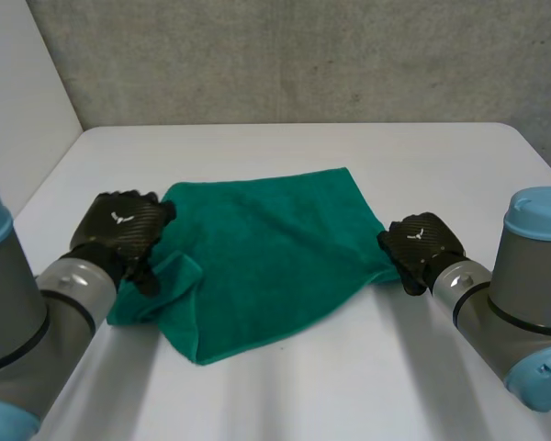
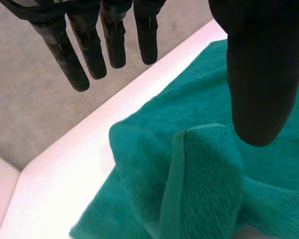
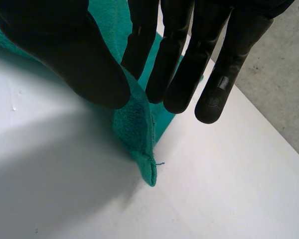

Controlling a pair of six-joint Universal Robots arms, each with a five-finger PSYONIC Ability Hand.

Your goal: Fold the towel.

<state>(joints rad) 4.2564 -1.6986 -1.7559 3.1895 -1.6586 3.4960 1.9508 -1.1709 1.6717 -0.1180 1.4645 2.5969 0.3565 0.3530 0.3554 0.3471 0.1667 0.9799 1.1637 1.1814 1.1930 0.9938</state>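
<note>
Green towel (image 1: 266, 262) lies rumpled on the white bench (image 1: 285, 147) (its left corner flopped over onto itself). The right hand (image 1: 421, 243) pinches the right corner between thumb and fingers (image 3: 172, 50). The left hand (image 1: 119, 225) hovers over the flopped corner, fingers straight, holding nothing.

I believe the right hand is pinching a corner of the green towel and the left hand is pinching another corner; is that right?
Not quite: the left hand is open, its fingers straight and clear of the thumb above a raised fold of the towel, as the left wrist view shows. The right hand does pinch a corner.
</note>
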